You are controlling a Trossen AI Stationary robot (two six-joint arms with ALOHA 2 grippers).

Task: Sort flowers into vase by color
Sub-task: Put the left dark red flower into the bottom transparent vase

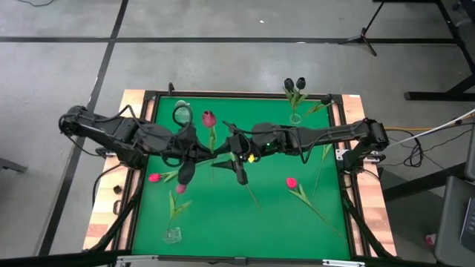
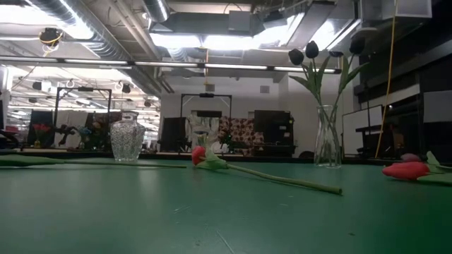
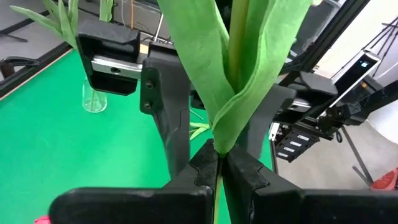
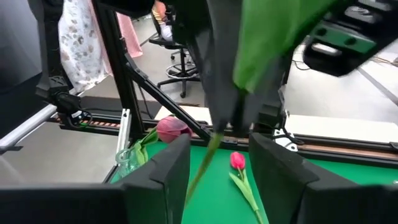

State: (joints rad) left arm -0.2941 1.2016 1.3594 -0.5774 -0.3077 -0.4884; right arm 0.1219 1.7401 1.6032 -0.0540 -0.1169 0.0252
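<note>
Near edge of the green table (image 1: 223, 222): bare mat between loose flowers. At centre, both arms meet above the mat. Left gripper (image 3: 219, 163) is pinched on a tulip stem (image 3: 239, 37); right gripper (image 4: 214, 163) stands spread around that stem's lower end. Far edge: vase (image 1: 295, 115) holding dark tulips (image 1: 295, 84).

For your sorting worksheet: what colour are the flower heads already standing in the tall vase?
Near-black: the tulip heads in the tall vase show best in the low view.
</note>
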